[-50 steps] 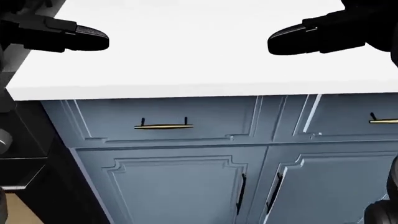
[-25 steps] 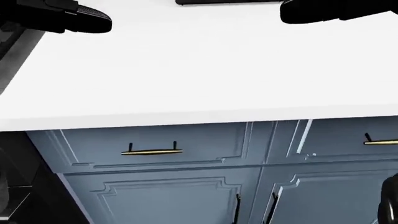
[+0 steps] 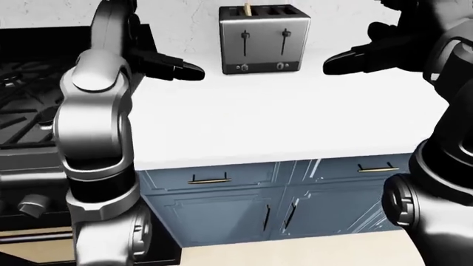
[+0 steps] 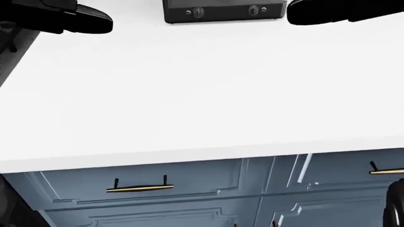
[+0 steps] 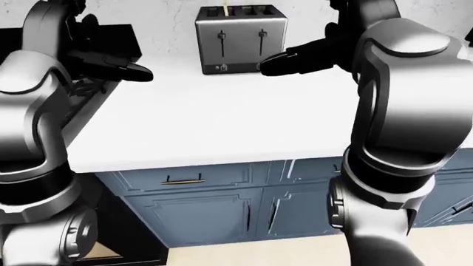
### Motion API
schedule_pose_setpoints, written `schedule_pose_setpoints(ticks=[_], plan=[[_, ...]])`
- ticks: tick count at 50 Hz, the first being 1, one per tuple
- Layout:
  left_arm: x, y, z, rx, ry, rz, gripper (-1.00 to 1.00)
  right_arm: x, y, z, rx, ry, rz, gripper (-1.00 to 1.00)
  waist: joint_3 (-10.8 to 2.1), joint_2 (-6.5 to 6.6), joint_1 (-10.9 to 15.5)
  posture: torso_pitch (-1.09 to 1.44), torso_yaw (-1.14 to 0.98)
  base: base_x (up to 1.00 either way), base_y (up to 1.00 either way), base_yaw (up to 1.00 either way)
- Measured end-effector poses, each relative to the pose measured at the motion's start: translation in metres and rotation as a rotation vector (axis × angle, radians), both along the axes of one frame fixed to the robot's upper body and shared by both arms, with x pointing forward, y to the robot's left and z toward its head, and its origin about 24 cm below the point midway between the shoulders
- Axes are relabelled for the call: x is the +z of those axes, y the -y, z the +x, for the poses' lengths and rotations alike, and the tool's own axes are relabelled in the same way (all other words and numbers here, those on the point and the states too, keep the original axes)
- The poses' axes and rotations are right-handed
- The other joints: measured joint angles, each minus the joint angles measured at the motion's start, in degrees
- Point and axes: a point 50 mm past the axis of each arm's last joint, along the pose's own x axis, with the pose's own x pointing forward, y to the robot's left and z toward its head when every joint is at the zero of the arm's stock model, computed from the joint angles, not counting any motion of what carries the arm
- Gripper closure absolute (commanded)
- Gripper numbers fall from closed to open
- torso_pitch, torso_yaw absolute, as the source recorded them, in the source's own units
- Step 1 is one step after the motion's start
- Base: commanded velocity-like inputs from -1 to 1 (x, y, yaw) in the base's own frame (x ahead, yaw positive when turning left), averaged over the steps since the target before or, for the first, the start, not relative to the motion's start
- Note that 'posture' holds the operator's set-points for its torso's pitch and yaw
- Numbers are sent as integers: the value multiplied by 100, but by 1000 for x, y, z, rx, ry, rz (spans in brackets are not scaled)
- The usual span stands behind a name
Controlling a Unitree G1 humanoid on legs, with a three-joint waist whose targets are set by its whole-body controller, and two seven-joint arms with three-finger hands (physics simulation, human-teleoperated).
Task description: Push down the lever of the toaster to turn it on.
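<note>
Brushed steel toaster [image 3: 264, 40] standing at far edge of white counter [image 3: 281, 122], against the wall, near top centre of left-eye view; only its bottom strip w/ two knobs visible at top of head view. Two levers [image 3: 245, 36] on its face, both high in their slots, so judged not yet pressed. Something thin and pale sticking out of one top slot, too small to name.

Left hand [image 3: 166, 65] held above counter, to the left of toaster and well apart from it, touching nothing. Fingers look extended and close together, pointing toward toaster, but spread cannot be told for sure. Right hand [image 3: 362, 54] same on the right side, well short of toaster and not touching, holding nothing; probably raised like this to keep it above counter edge while approaching.

Blue cabinets [image 4: 189, 189] w/ brass handles below. Black stove [image 3: 29, 88] at left.

Next, judged: bring one hand over a lever, fingertip on top, then press down.
</note>
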Motion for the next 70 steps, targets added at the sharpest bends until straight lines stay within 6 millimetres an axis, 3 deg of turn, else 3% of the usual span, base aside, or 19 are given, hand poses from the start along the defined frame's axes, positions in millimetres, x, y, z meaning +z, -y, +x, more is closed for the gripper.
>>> schedule_pose_setpoints(ticks=[5, 6, 8, 11, 16, 18, 20, 21, 23, 25, 28, 31, 34, 37, 40, 43, 48, 52, 70], plan=[[3, -1, -2, 6, 17, 1, -100, 2, -1, 0, 4, 3, 0, -100, -87, 412, -72, 0, 0, 40, 0, 0], [2, -4, -2, 15, 11, -1, -100, 0, -4, 1, 15, -6, -3, -100, -50, 343, -39, 0, 0, 40, 0, 0], [-3, -8, 0, 33, -18, -11, -100, -5, -8, 4, 37, -35, -13, -100, 19, 362, 3, 0, 0, 40, 0, 0], [-4, -9, 0, 42, -27, -14, -100, -4, -8, 4, 47, -40, -12, -100, -48, 289, 37, 0, 0, 39, 0, 0], [6, -7, -3, 31, 12, -4, -100, 6, -7, 0, 31, 7, -15, -100, -92, -25, 132, 0, 0, 39, 0, 0], [12, -7, -5, 30, 27, -5, -100, 10, -8, -1, 32, 17, -23, -100, -133, -223, 150, 0, 0, 39, 0, 0], [9, -4, -5, 18, 21, -5, -100, 8, -5, -1, 23, 6, -20, -100, -14, -176, 78, 0, 0, 39, 0, 0], [6, -2, -4, 6, 4, -3, -100, 5, -3, 0, 12, -9, -14, -100, 43, -227, 53, 0, 0, 39, 0, 0], [3, 1, -1, -10, -24, -1, -100, 4, 0, 1, 0, -19, -9, -100, 30, -268, 18, 0, 0, 39, 0, 0], [4, 0, -1, -11, -31, -4, -100, 6, -1, 0, 2, -7, -10, -100, -17, -204, 13, 0, 0, 20, 0, 0], [16, -4, -9, 5, 30, -5, -100, 14, -3, -6, 13, 48, -18, -100, 67, -173, 7, 0, 0, 0, 0, 0], [19, -6, -8, 14, 40, -20, -100, 14, -1, -6, 7, 41, -12, -100, 35, 50, 16, 0, 0, 0, 0, 0], [9, -12, -3, 46, -6, -25, -100, 5, -4, -1, 23, -2, -17, -100, 146, -53, 20, 0, 0, 0, 0, 0], [-2, -14, 0, 54, -63, -28, -100, 4, -8, 1, 44, -17, -18, -100, 187, -5, 36, 0, 0, 0, 0, 0], [0, -10, -8, 16, -39, 3, -100, 8, -9, -2, 52, 9, -21, -100, 145, 2, 63, 0, 0, 0, 0, 0], [11, -2, -14, -30, 12, 14, -100, 10, -7, -4, 39, 22, -17, -100, 52, -90, 101, 0, 0, 0, 0, 0], [7, 3, -12, -54, -4, 26, -100, 6, 0, -3, 9, 9, -10, -100, 71, 38, 43, 0, 0, 0, 0, 0], [7, 0, -12, -43, -14, 21, -100, 10, 1, -5, 4, 27, -10, -100, 45, 40, 26, -2, 0, 0, 0, 0], [8, -4, -12, -13, -16, 13, -100, 11, -4, -5, 25, 23, -22, -100, -493, -59, 47, -19, 0, 0, 0, 0]])
